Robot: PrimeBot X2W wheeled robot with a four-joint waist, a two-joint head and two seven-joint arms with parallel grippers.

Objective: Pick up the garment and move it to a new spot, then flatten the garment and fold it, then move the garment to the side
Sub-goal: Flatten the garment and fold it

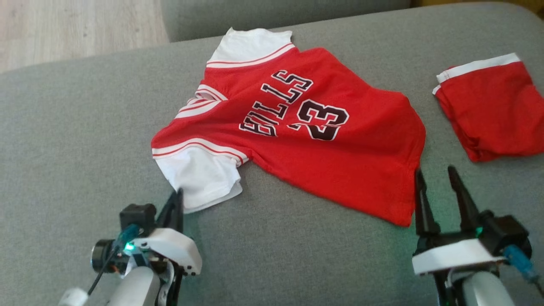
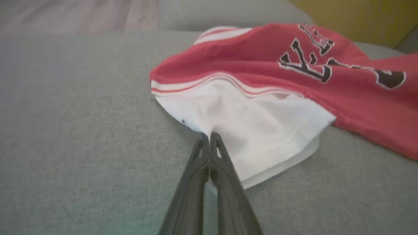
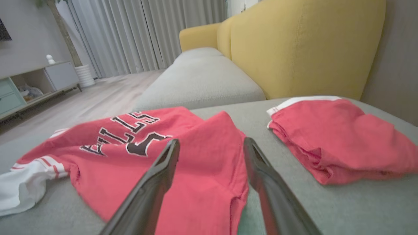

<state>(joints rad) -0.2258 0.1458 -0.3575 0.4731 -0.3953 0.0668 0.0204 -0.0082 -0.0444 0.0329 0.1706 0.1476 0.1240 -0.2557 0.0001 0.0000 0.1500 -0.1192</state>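
Note:
A red jersey [image 1: 297,140] with white sleeves and black lettering with the number 23 lies spread on the grey sofa seat [image 1: 76,148], a little rumpled. My left gripper [image 1: 178,195] is shut on the edge of the near white sleeve [image 2: 261,130]; in the left wrist view its fingertips [image 2: 209,135] pinch the cloth, and creases run to them. My right gripper [image 1: 437,172] stands open just off the jersey's near right hem corner, and in the right wrist view its fingers [image 3: 163,163] straddle that corner of the jersey [image 3: 196,156].
A folded pair of red shorts [image 1: 493,110] with a white band lies on the seat to the right of the jersey. A yellow backrest [image 3: 294,42] rises behind the shorts. Wooden floor [image 1: 63,29] lies beyond the seat's far left edge.

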